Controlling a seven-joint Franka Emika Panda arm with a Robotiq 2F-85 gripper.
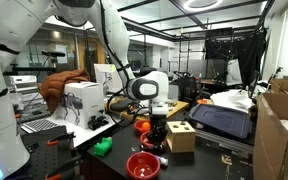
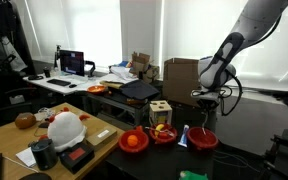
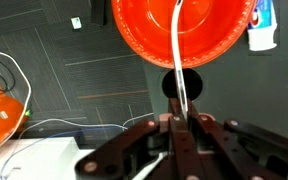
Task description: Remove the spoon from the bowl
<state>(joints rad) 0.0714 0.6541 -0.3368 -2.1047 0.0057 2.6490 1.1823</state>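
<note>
In the wrist view the wide red bowl (image 3: 184,30) lies on the dark table straight ahead of my gripper (image 3: 181,118). A thin white spoon (image 3: 177,55) runs from inside the bowl, over its near rim, into the jaws. The jaws stand pressed together on the spoon's handle. Both exterior views show the gripper (image 1: 155,135) (image 2: 206,112) pointing down just above the bowl (image 1: 144,165) (image 2: 202,138). The spoon is visible as a thin white stick in the second.
A tan wooden box (image 1: 181,137) (image 2: 160,111) stands beside the bowl. An orange dish (image 2: 134,141) and a red dish of fruit (image 2: 164,133) sit nearby. A blue-and-white tube (image 3: 264,25) stands near the bowl's rim. A green object (image 1: 104,147) and white cables (image 3: 44,128) lie close by.
</note>
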